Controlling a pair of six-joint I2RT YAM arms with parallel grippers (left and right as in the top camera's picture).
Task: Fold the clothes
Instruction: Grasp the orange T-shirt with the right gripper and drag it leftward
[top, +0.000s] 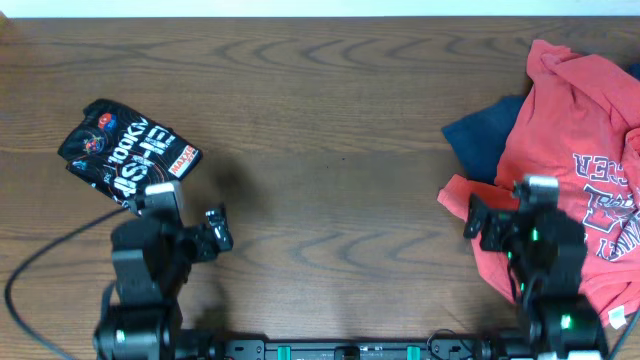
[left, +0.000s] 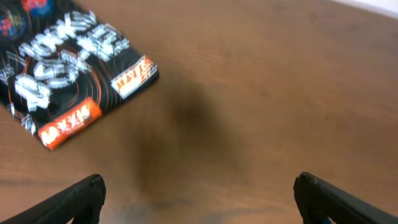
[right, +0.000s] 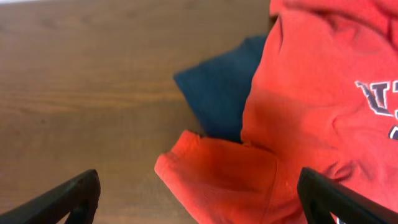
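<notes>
Clothes lie in two spots on the wooden tabletop (top: 330, 110). At the right edge of the overhead frame the coral-red T-shirt (top: 570, 130) sprawls crumpled and unfolded, its navy-and-white lettering running out of view at lower right. A navy T-shirt (top: 485, 135) pokes out from under its left side, and below that a red sleeve (right: 211, 174) sticks out onto bare wood. At left centre of the same frame a black printed T-shirt (top: 130, 150) sits as a compact bundle with white lettering and orange patches. It looks folded, though the left wrist view is too blurred to be sure. The left claw (left: 199, 202) is spread wide with nothing between its fingers, over bare wood just below and right of the black bundle. The right claw (right: 199, 199) is likewise wide and holds nothing, above the red sleeve; whether it touches the cloth I cannot tell.
</notes>
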